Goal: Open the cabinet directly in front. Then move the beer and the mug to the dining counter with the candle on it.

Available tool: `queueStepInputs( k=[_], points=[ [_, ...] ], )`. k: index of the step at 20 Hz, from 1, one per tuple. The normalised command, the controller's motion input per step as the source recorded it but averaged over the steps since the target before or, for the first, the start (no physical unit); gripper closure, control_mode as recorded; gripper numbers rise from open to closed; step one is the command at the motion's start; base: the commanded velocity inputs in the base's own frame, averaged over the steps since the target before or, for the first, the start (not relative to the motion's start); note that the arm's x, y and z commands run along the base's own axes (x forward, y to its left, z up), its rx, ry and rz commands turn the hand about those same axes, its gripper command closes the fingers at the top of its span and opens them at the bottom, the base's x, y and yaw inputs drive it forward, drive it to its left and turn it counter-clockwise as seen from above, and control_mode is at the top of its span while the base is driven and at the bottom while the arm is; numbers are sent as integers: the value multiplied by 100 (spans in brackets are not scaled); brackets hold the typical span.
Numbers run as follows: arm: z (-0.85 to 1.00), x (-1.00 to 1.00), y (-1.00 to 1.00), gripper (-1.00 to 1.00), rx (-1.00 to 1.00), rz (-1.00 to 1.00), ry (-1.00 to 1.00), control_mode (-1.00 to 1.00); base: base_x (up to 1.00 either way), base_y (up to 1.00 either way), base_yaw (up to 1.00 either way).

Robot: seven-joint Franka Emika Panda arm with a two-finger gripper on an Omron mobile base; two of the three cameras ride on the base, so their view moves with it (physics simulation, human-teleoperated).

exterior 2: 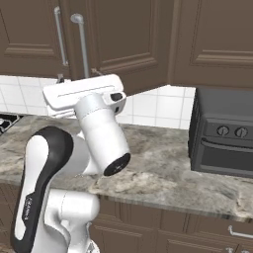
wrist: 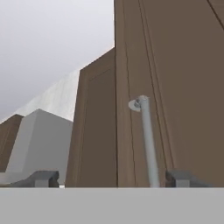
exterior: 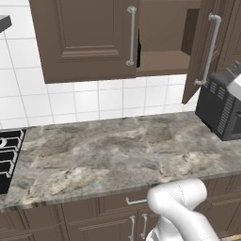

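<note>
The cabinet [exterior: 84,37] hangs above the stone counter [exterior: 117,150]. Its right door [exterior: 207,47] stands swung out, exposing a shelf with a dark green bottle partly in view; the left door is closed. In the hand view the gripper [wrist: 113,178] has fingers spread wide, with the door's bar handle [wrist: 148,140] between them, nearer the right fingertip.

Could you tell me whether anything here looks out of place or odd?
Nothing is spilled or damaged. The cabinet's right door stands swung open while the left door is shut. The open shelf part seen shows a sliver of a dark green bottle but no mug.
</note>
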Motion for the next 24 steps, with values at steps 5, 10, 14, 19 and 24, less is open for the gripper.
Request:
queueStepInputs(
  k=[5,10,14,19,24],
  points=[
    [0,-92,96,-100,-4,0,0,-100,0,0,0],
    [0,-88,100,-100,-22,-8,5,-100,0,0,0],
    [0,-81,87,-100,-34,-26,14,-100,0,0,0],
    [-6,24,54,-100,-31,-36,26,-100,0,0,0],
    [0,100,2,-100,-3,-13,21,-100,0,0,0]
  ],
)
